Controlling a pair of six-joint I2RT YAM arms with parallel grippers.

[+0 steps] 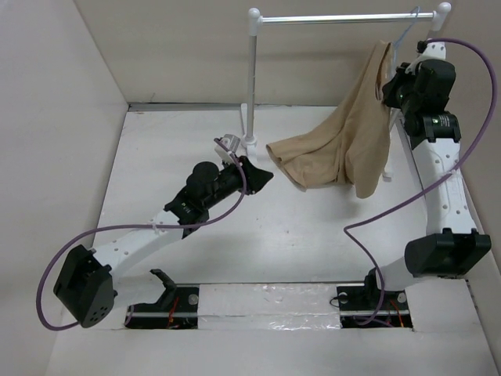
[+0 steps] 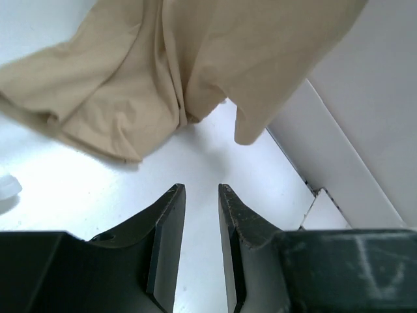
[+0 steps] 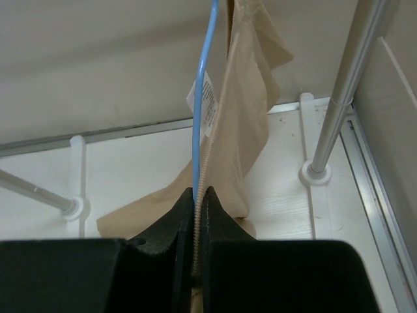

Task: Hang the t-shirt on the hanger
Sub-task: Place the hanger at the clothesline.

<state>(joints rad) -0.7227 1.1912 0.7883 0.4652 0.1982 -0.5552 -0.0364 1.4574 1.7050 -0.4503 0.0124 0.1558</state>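
Note:
The tan t-shirt (image 1: 344,137) hangs from the upper right and drapes down over the white table, its lower part spread out to the left. The pale-blue wire hanger (image 1: 407,30) slants down from the rail beside the shirt's top. My right gripper (image 1: 389,88) is up at the shirt's top edge. In the right wrist view it (image 3: 199,192) is shut on the shirt's ribbed edge (image 3: 244,111), with the hanger wire (image 3: 199,98) running between the jaws beside it. My left gripper (image 1: 262,178) is open and empty, well above the table left of the shirt. In the left wrist view the shirt (image 2: 163,65) lies just beyond the gripper (image 2: 201,190).
A tall white rack with a silver rail (image 1: 337,17) stands at the back, with one post (image 1: 252,78) near the left gripper and one (image 3: 345,85) to the right of the right gripper. Beige walls close in the table on the left, back and right.

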